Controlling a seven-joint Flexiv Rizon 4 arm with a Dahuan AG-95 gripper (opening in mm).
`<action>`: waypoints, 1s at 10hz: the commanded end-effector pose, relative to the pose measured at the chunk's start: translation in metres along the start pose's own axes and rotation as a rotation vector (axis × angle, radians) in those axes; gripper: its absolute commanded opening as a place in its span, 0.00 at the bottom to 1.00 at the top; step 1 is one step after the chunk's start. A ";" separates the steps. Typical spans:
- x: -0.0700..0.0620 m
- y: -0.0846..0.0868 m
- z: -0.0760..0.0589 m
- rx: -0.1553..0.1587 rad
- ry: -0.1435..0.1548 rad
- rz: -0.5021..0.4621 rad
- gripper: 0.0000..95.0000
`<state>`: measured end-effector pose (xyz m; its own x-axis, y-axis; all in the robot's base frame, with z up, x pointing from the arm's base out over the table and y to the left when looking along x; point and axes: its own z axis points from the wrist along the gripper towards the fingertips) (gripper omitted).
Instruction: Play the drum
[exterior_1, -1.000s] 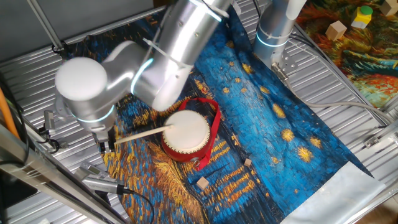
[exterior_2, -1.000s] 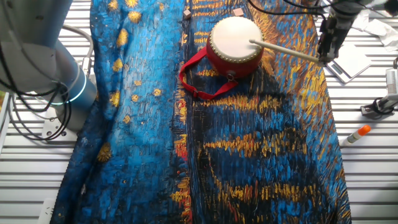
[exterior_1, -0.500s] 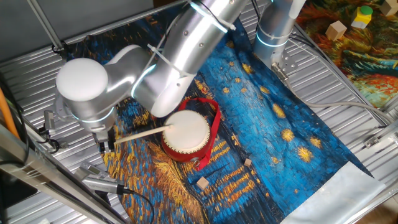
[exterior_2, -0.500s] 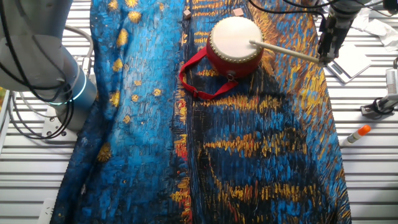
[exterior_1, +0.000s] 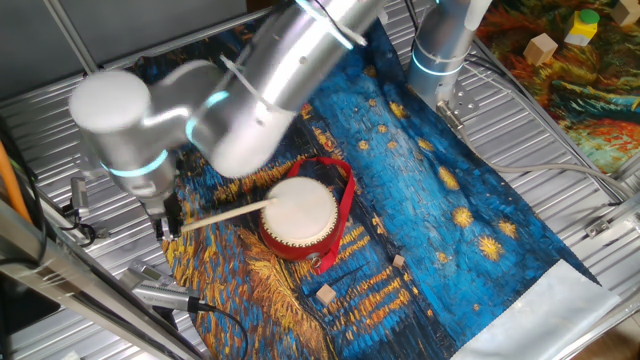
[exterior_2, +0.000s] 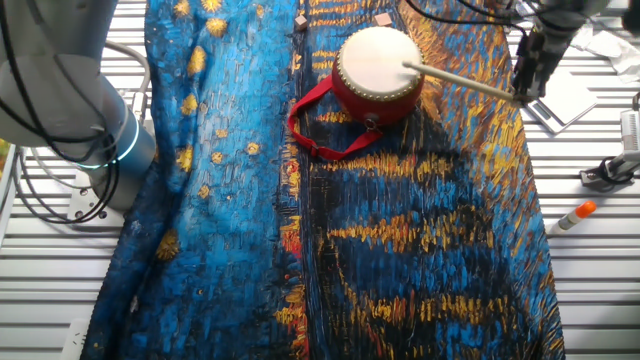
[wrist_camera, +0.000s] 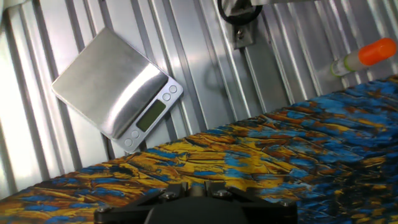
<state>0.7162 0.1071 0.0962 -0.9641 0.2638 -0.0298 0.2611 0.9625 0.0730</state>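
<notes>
At centre frame in one fixed view, the drum (exterior_1: 299, 216) sits skin-up on the painted cloth (exterior_1: 480, 210). Its skin carries the tip of the wooden stick (exterior_1: 222, 214), gripped at the far end by the gripper (exterior_1: 170, 222), left of centre, giving striking leverage.

Arm (exterior_1: 270, 80): silver-grey rounded links, glowing cyan joint rings. Black gripper (exterior_2: 527, 75); screws above it in hand view.
</notes>
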 end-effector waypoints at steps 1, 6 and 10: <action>0.000 0.002 0.001 -0.103 0.016 -0.003 0.00; 0.000 0.002 0.001 0.105 -0.208 -0.029 0.00; -0.001 0.002 0.001 0.105 -0.219 -0.031 0.00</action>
<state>0.7166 0.1131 0.0955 -0.9582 0.2513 -0.1370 0.2295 0.9606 0.1568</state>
